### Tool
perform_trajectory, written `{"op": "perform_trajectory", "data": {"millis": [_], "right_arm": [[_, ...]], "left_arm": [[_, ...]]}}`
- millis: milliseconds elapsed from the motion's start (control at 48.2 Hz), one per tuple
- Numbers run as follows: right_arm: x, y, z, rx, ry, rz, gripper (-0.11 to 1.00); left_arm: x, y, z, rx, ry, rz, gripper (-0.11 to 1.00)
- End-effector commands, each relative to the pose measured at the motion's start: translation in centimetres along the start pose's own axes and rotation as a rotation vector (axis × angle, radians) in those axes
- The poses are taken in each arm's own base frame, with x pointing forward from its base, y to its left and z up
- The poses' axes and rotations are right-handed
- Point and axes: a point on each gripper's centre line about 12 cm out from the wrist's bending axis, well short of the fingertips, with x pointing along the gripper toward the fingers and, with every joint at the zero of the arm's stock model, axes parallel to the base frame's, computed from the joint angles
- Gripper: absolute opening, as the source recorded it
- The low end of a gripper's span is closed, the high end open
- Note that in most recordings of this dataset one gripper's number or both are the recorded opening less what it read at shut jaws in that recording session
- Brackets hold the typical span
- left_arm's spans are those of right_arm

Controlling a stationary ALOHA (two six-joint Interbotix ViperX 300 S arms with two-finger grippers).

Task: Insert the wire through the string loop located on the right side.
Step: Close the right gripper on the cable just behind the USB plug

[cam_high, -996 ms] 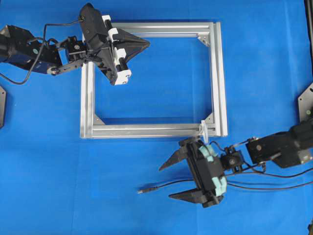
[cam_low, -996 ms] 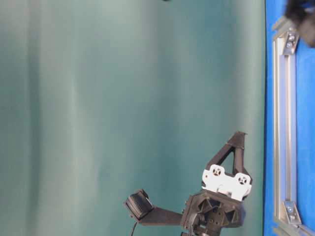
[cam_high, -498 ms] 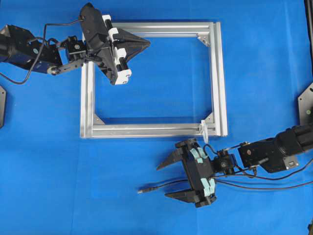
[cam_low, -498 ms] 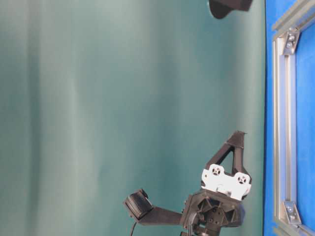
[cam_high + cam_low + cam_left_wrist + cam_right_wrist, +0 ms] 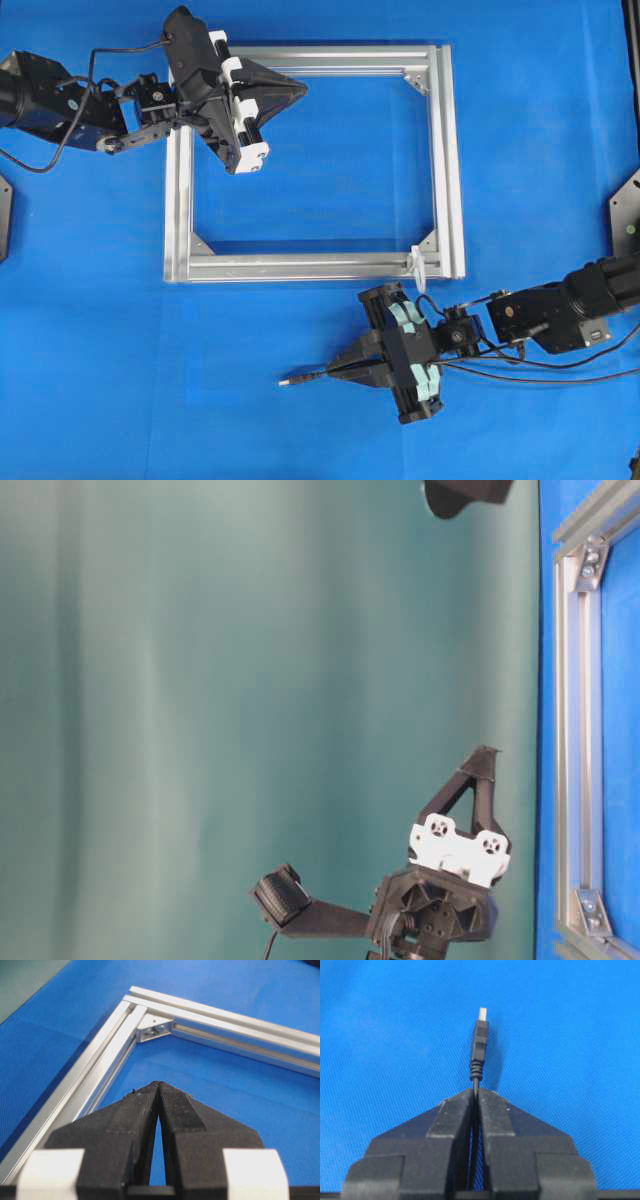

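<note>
The wire (image 5: 308, 378) lies on the blue mat below the frame, its plug (image 5: 479, 1042) with a pale metal tip pointing away from my right gripper (image 5: 338, 371). That gripper (image 5: 476, 1092) is shut on the wire just behind the plug. The string loop (image 5: 419, 264) is a small whitish loop at the lower right corner of the silver frame (image 5: 300, 267), above and right of the right gripper. My left gripper (image 5: 300, 90) hovers over the frame's upper left part, shut with nothing in it (image 5: 158, 1085).
The aluminium frame's corner bracket (image 5: 154, 1029) lies ahead of the left gripper. Robot cables (image 5: 540, 372) trail along the right arm. In the table-level view the left gripper (image 5: 484, 763) stands off the mat beside the frame rail (image 5: 577, 740).
My right gripper, open around the wire a second ago, dropped lower and closed its fingers on the wire behind the plug. The left arm has stayed still.
</note>
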Motion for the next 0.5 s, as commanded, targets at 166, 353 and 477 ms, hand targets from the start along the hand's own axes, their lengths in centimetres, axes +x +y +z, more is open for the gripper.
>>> {"op": "perform_trajectory", "data": {"millis": [166, 353, 477], "right_arm": [[0.1, 0.4, 1.4, 0.003, -0.045, 0.01, -0.03], [-0.6, 0.8, 2.9, 0.007, -0.071, 0.02, -0.03], [-1.5, 1.2, 4.8, 0.007, -0.088, 0.03, -0.03]], "left_arm": [[0.1, -0.2, 1.7, 0.0, -0.053, -0.007, 0.0], [0.1, -0.2, 1.7, -0.001, -0.053, -0.005, 0.0], [0.1, -0.2, 1.7, 0.0, -0.052, -0.007, 0.0]]}}
